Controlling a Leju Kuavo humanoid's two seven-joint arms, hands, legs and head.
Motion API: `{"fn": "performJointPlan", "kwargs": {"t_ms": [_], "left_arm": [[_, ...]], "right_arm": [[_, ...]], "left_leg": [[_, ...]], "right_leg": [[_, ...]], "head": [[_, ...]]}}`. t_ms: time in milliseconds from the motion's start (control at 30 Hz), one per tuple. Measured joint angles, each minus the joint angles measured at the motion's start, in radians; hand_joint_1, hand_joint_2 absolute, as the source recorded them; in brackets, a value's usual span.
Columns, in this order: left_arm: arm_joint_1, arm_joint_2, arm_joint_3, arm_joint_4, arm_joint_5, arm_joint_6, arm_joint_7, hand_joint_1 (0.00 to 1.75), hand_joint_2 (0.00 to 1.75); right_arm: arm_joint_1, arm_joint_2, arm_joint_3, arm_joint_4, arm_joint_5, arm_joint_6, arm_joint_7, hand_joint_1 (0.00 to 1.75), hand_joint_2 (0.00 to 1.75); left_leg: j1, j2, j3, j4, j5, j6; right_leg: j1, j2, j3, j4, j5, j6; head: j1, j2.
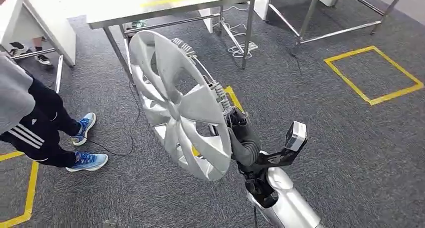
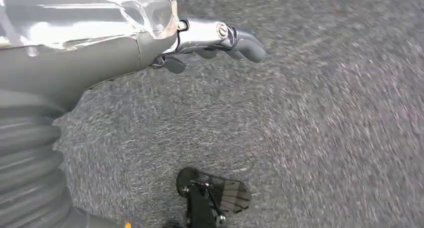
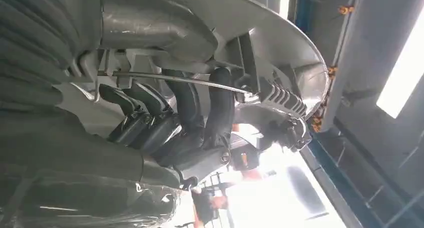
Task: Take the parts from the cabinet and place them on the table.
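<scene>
Gripping a silver wheel cover point(image 1: 175, 100) by its rim with the right hand point(image 1: 239, 125), fingers point(image 3: 200, 107) hooked around the edge, disc held upright on edge above grey carpet. Steel table point(image 1: 150, 7) just beyond the cover, ahead and slightly left, so probably a forward carry. Left hand point(image 2: 220, 37) hanging over carpet, empty, fingers loosely extended.

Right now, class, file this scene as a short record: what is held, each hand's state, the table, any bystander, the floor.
held part: hubcap, silver, upright on edge
right hand: grips the hubcap's rim; fingers hooked over the rim
left hand: holds nothing, over carpet
table: steel, ahead, beyond the hubcap
bystander: person at left, blue shoes
floor: grey carpet, yellow tape square
</scene>
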Motion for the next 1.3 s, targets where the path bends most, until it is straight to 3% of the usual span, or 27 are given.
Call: {"fn": "performJointPlan", "kwargs": {"t_ms": [67, 133, 167, 200, 233, 267, 333, 367, 400, 433, 500, 533, 567, 667, 700, 733, 800, 867, 900, 933, 1000, 1033, 1067, 1167, 1200, 1267, 1300], "left_arm": [[0.003, 0.005, 0.000, -0.003, -0.004, 0.000, 0.000, 0.00, 1.75], [0.006, 0.006, 0.000, -0.004, -0.004, 0.002, 0.005, 0.00, 1.75], [0.007, 0.005, 0.000, -0.004, -0.004, 0.004, 0.006, 0.00, 1.75], [0.006, 0.004, 0.000, -0.005, -0.004, 0.006, 0.006, 0.00, 1.75], [0.004, 0.004, -0.001, -0.006, -0.004, 0.010, 0.005, 0.00, 1.75], [0.002, 0.004, 0.000, -0.006, -0.004, 0.014, 0.004, 0.00, 1.75], [-0.001, 0.004, 0.000, -0.006, -0.004, 0.017, 0.001, 0.00, 1.75], [-0.001, 0.003, 0.000, -0.005, -0.004, 0.017, 0.000, 0.00, 1.75], [-0.001, 0.003, 0.001, -0.005, -0.004, 0.017, -0.001, 0.00, 1.75], [-0.001, 0.004, 0.001, -0.005, -0.004, 0.018, -0.002, 0.00, 1.75], [-0.002, 0.006, 0.002, -0.005, -0.008, 0.020, -0.003, 0.00, 1.75], [-0.004, 0.010, 0.002, -0.005, -0.013, 0.022, -0.004, 0.00, 1.75], [-0.006, 0.011, 0.002, -0.005, -0.014, 0.023, -0.004, 0.00, 1.75], [-0.009, 0.015, 0.004, -0.005, -0.019, 0.037, -0.005, 0.00, 1.75], [-0.009, 0.015, 0.006, -0.005, -0.023, 0.039, -0.005, 0.00, 1.75], [-0.008, 0.012, 0.010, -0.005, -0.024, 0.039, -0.005, 0.00, 1.75], [-0.010, 0.012, 0.013, -0.004, -0.035, 0.035, -0.001, 0.00, 1.75], [-0.010, 0.010, 0.013, -0.003, -0.045, 0.031, 0.004, 0.00, 1.75], [-0.009, 0.007, 0.013, -0.003, -0.046, 0.031, 0.007, 0.00, 1.75], [-0.008, 0.004, 0.013, -0.003, -0.047, 0.031, 0.008, 0.00, 1.75], [-0.008, -0.002, 0.013, -0.003, -0.050, 0.031, 0.010, 0.00, 1.75], [-0.008, -0.003, 0.013, -0.002, -0.053, 0.029, 0.012, 0.00, 1.75], [-0.010, -0.003, 0.013, -0.002, -0.055, 0.027, 0.015, 0.00, 1.75], [-0.009, -0.005, 0.013, -0.002, -0.058, 0.017, 0.018, 0.00, 1.75], [-0.010, -0.005, 0.013, -0.002, -0.060, 0.016, 0.020, 0.00, 1.75], [-0.009, -0.010, 0.013, -0.003, -0.065, 0.016, 0.029, 0.00, 1.75], [-0.009, -0.010, 0.013, -0.003, -0.065, 0.016, 0.035, 0.00, 1.75]], "right_arm": [[-0.018, 0.005, -0.010, 0.023, 0.023, 0.000, -0.001, 1.75, 1.75], [-0.040, 0.015, -0.016, 0.052, 0.044, 0.000, 0.005, 1.75, 1.75], [-0.054, 0.020, -0.016, 0.071, 0.059, -0.002, 0.008, 1.75, 1.75], [-0.070, 0.027, -0.016, 0.087, 0.073, -0.009, 0.012, 1.75, 1.75], [-0.086, 0.033, -0.016, 0.103, 0.091, -0.017, 0.013, 1.75, 1.75], [-0.108, 0.038, -0.015, 0.122, 0.112, -0.028, 0.013, 1.75, 1.75], [-0.160, 0.052, -0.011, 0.186, 0.174, -0.063, 0.018, 1.75, 1.75], [-0.187, 0.060, -0.007, 0.220, 0.213, -0.089, 0.025, 1.75, 1.75], [-0.213, 0.067, -0.001, 0.252, 0.255, -0.113, 0.033, 1.75, 1.75], [-0.232, 0.073, 0.004, 0.275, 0.289, -0.132, 0.039, 1.75, 1.75], [-0.283, 0.089, 0.018, 0.332, 0.362, -0.178, 0.055, 1.75, 1.75], [-0.303, 0.095, 0.021, 0.357, 0.387, -0.192, 0.060, 1.75, 1.75], [-0.330, 0.101, 0.024, 0.382, 0.402, -0.201, 0.062, 1.75, 1.75], [-0.365, 0.114, 0.032, 0.444, 0.427, -0.207, 0.064, 1.75, 1.75], [-0.379, 0.119, 0.034, 0.461, 0.431, -0.209, 0.063, 1.75, 1.75], [-0.392, 0.120, 0.034, 0.478, 0.438, -0.214, 0.062, 1.75, 1.75], [-0.418, 0.124, 0.035, 0.515, 0.456, -0.232, 0.064, 1.75, 1.75], [-0.421, 0.122, 0.035, 0.542, 0.478, -0.261, 0.075, 1.75, 1.75], [-0.422, 0.121, 0.035, 0.557, 0.482, -0.271, 0.079, 1.75, 1.75], [-0.422, 0.119, 0.035, 0.565, 0.484, -0.275, 0.083, 1.75, 1.75], [-0.430, 0.116, 0.034, 0.583, 0.488, -0.284, 0.087, 1.75, 1.75], [-0.438, 0.116, 0.034, 0.590, 0.492, -0.291, 0.087, 1.75, 1.75], [-0.444, 0.118, 0.034, 0.599, 0.498, -0.299, 0.087, 1.75, 1.75], [-0.464, 0.118, 0.029, 0.618, 0.514, -0.328, 0.089, 1.75, 1.75], [-0.472, 0.118, 0.026, 0.622, 0.514, -0.336, 0.089, 1.75, 1.75], [-0.486, 0.118, 0.006, 0.623, 0.503, -0.352, 0.084, 1.75, 1.75], [-0.494, 0.118, -0.008, 0.623, 0.489, -0.352, 0.074, 1.75, 1.75]], "left_leg": [[-0.005, -0.010, -0.011, 0.016, -0.014, -0.018], [0.000, -0.008, -0.014, 0.013, -0.014, -0.021], [0.002, -0.008, -0.014, 0.015, -0.017, -0.024], [0.005, 0.021, -0.016, 0.027, -0.025, -0.030], [0.002, 0.066, -0.034, 0.067, -0.049, -0.036], [0.004, 0.086, -0.068, 0.136, -0.084, -0.040], [0.007, 0.095, -0.157, 0.302, -0.148, -0.045], [0.008, 0.096, -0.185, 0.345, -0.149, -0.046], [0.008, 0.096, -0.187, 0.333, -0.128, -0.044], [0.008, 0.096, -0.170, 0.286, -0.093, -0.041], [0.004, 0.103, -0.078, 0.085, 0.015, -0.023], [-0.003, 0.117, -0.054, 0.034, 0.022, -0.012], [-0.012, 0.121, -0.050, 0.024, 0.014, -0.008], [-0.016, 0.112, -0.051, 0.022, 0.012, -0.001], [-0.004, 0.112, -0.034, -0.005, 0.023, 0.007], [-0.004, 0.107, -0.027, -0.013, 0.025, 0.009], [-0.003, 0.104, -0.025, -0.013, 0.025, 0.014], [-0.003, 0.094, -0.025, -0.013, 0.024, 0.015], [-0.003, 0.088, -0.024, -0.013, 0.022, 0.014], [-0.003, 0.082, -0.023, -0.012, 0.021, 0.012], [-0.001, 0.072, -0.023, -0.001, 0.013, 0.002], [-0.002, 0.071, -0.027, 0.010, 0.005, -0.005], [-0.010, 0.070, -0.034, 0.019, -0.003, -0.014], [-0.004, 0.071, -0.033, 0.019, -0.003, -0.020], [-0.001, 0.071, -0.034, 0.023, -0.009, -0.025], [0.002, 0.089, -0.065, 0.089, -0.053, -0.036], [0.004, 0.092, -0.101, 0.167, -0.091, -0.041]], "right_leg": [[0.005, 0.005, 0.007, -0.015, 0.000, -0.025], [0.013, 0.005, 0.004, -0.013, 0.001, -0.039], [0.008, 0.005, 0.005, -0.016, 0.003, -0.046], [0.001, 0.005, 0.007, -0.018, 0.006, -0.053], [0.002, 0.004, 0.008, -0.018, 0.002, -0.059], [0.006, 0.002, 0.008, -0.017, 0.002, -0.064], [0.011, -0.003, 0.008, -0.017, 0.000, -0.068], [0.012, -0.005, 0.009, -0.017, -0.001, -0.069], [0.014, -0.005, 0.010, -0.017, -0.002, -0.070], [0.015, -0.006, 0.012, -0.017, -0.003, -0.071], [0.019, -0.007, 0.021, -0.017, -0.008, -0.071], [0.018, -0.008, 0.021, -0.019, -0.009, -0.071], [0.029, -0.009, 0.016, -0.018, -0.009, -0.065], [0.023, -0.019, 0.021, -0.027, -0.010, -0.052], [0.029, -0.020, 0.014, -0.023, -0.016, -0.047], [0.028, -0.016, 0.007, 0.000, -0.026, -0.048], [0.023, -0.010, -0.067, 0.145, -0.083, -0.058], [0.022, -0.009, -0.148, 0.284, -0.118, -0.052], [0.019, -0.009, -0.162, 0.290, -0.110, -0.043], [0.016, -0.009, -0.152, 0.256, -0.088, -0.034], [0.009, -0.009, -0.071, 0.066, -0.002, -0.009], [0.006, -0.009, -0.035, -0.020, 0.026, -0.009], [0.011, -0.005, -0.028, -0.017, 0.025, -0.022], [0.017, -0.005, -0.030, -0.014, 0.026, -0.042], [0.006, -0.005, -0.027, -0.019, 0.028, -0.049], [0.006, -0.005, -0.023, -0.019, 0.025, -0.060], [0.008, -0.005, -0.022, -0.019, 0.025, -0.062]], "head": [[-0.002, 0.000], [-0.003, 0.000], [-0.003, 0.000], [-0.003, 0.000], [-0.008, 0.000], [-0.007, 0.000], [-0.007, 0.000], [-0.008, 0.000], [-0.008, 0.000], [-0.008, 0.000], [-0.008, 0.000], [-0.006, 0.000], [-0.006, 0.000], [-0.008, 0.000], [-0.008, 0.000], [-0.005, 0.000], [-0.005, 0.000], [-0.004, 0.000], [-0.004, 0.000], [-0.004, 0.000], [-0.004, 0.000], [-0.003, 0.000], [-0.006, 0.000], [-0.006, 0.000], [-0.006, 0.000], [-0.009, 0.000], [-0.008, 0.000]]}}
